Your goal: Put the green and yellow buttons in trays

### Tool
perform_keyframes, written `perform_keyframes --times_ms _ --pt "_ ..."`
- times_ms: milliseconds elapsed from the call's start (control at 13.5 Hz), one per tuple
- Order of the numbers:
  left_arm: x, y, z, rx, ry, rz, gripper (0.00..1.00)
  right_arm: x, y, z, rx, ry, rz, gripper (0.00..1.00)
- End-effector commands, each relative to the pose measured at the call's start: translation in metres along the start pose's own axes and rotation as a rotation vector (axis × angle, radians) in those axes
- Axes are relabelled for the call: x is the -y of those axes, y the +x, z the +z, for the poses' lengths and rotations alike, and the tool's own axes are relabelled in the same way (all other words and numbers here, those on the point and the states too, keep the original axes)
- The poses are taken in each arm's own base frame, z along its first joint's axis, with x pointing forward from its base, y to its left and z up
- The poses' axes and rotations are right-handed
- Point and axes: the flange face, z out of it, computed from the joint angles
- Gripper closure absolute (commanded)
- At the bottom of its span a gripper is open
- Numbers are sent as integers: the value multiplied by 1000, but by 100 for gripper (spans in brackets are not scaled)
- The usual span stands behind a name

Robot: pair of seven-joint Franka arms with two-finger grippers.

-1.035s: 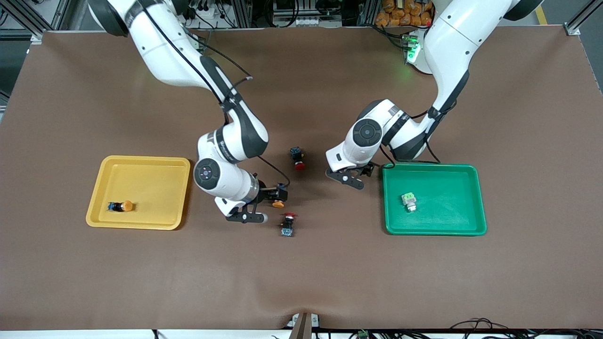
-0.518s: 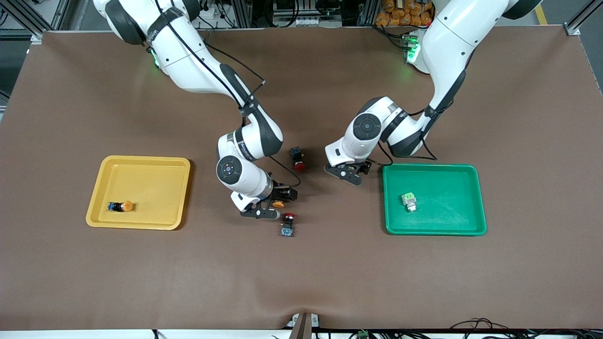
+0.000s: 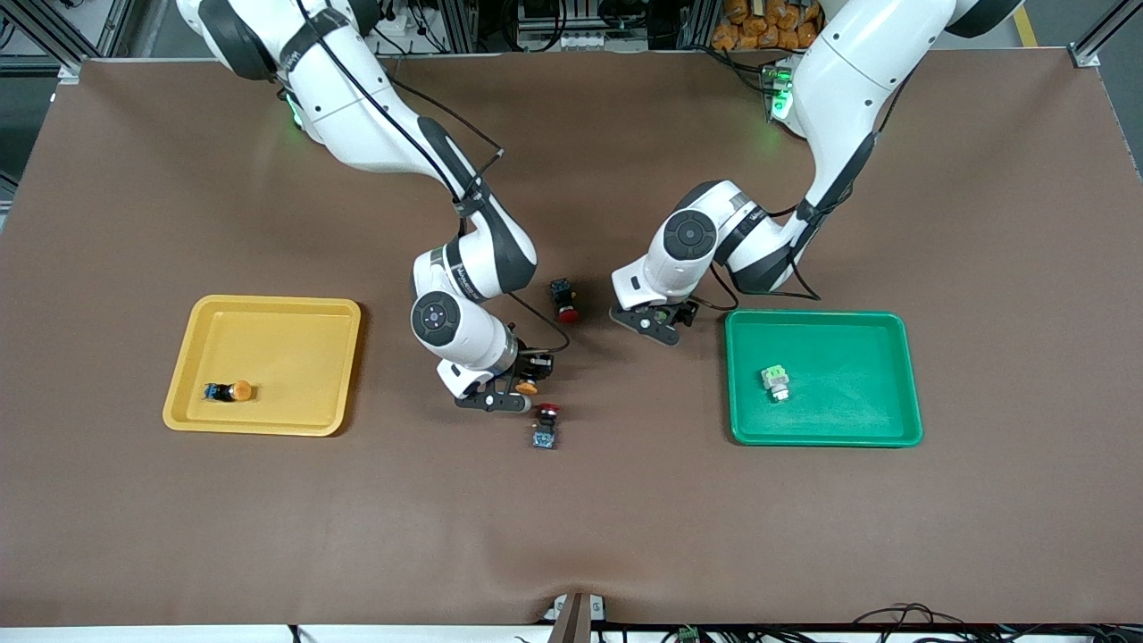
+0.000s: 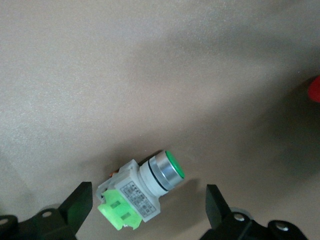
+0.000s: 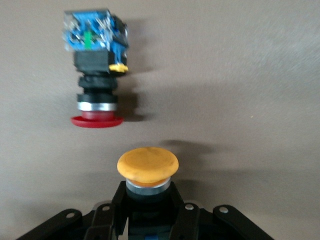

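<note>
My right gripper is shut on the black body of a yellow button, low at the table between the trays; its cap shows in the right wrist view. My left gripper is open, low beside the green tray, and hides a second button in the front view. In the left wrist view that green button lies on the table between the open fingers, apart from both. The yellow tray holds another yellow button. The green tray holds another green button.
Two red-capped switches lie on the brown mat. One lies between the two grippers. The other lies just nearer the front camera than my right gripper and shows in the right wrist view.
My right wrist has shifted toward the yellow button, away from the yellow tray; the button has stayed in place. My left gripper has moved slightly away from the front camera.
</note>
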Motion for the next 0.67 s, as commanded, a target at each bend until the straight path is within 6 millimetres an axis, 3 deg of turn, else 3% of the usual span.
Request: perform_keyframes --times_ms 0,74,222,296,370,518,591 --pt "2 0 7 -40 8 4 8 -19 13 -64 17 -25 35 100" --pt "4 1 8 -38 8 2 20 -34 22 -86 26 -44 54 100" --pt "6 2 7 -40 8 -1 73 -71 40 -126 49 -83 64 100" --pt "6 3 4 -45 8 0 93 -95 49 -149 60 -101 49 100" --pt "9 5 1 -50 11 -2 100 -122 59 -162 74 -126 35 100" --pt "17 11 -13 -73 18 -3 100 -178 72 -179 113 -160 -25 100" --pt "35 16 -23 -84 24 -22 100 -212 77 -185 131 -164 -62 100"
